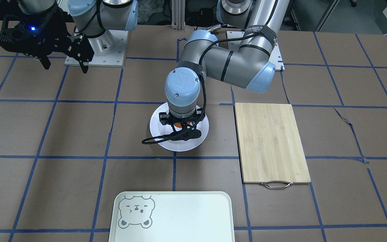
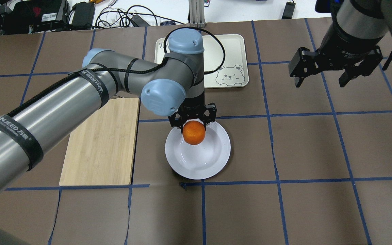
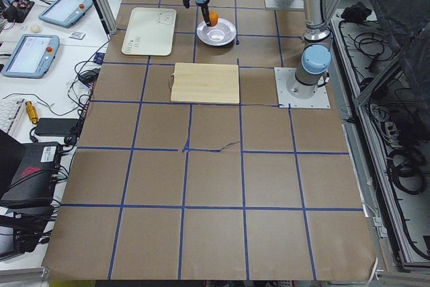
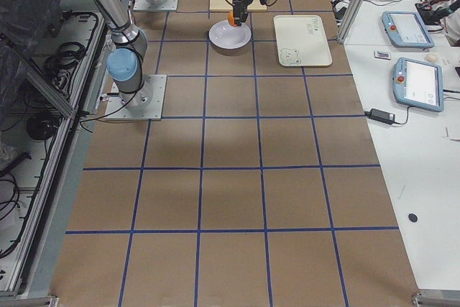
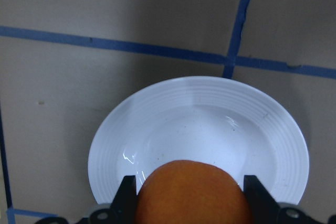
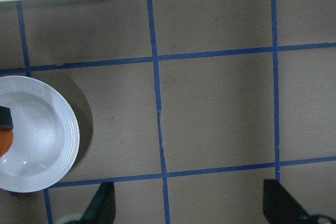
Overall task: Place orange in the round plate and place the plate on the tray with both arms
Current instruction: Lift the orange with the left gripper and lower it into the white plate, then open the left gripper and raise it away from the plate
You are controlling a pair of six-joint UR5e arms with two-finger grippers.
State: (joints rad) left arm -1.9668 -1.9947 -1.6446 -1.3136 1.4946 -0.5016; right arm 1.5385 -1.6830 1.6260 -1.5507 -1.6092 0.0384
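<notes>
Overhead exterior: left gripper (image 2: 194, 125) clamps the orange (image 2: 194, 133) over the round plate (image 2: 201, 161); right gripper (image 2: 321, 79) gapes wide.

- Your left arm (image 2: 46, 112): silver-grey tubes, light-blue joint caps (image 2: 162, 97), black strap (image 2: 95, 86) w/ white "WANJEED" print.
- Black braided cable (image 1: 205, 95) runs down to just above jaws.
- Left gripper (image 2: 194, 122), right gripper (image 2: 321, 80): both black; right has blue LED (image 1: 33, 28) above jaws.
</notes>
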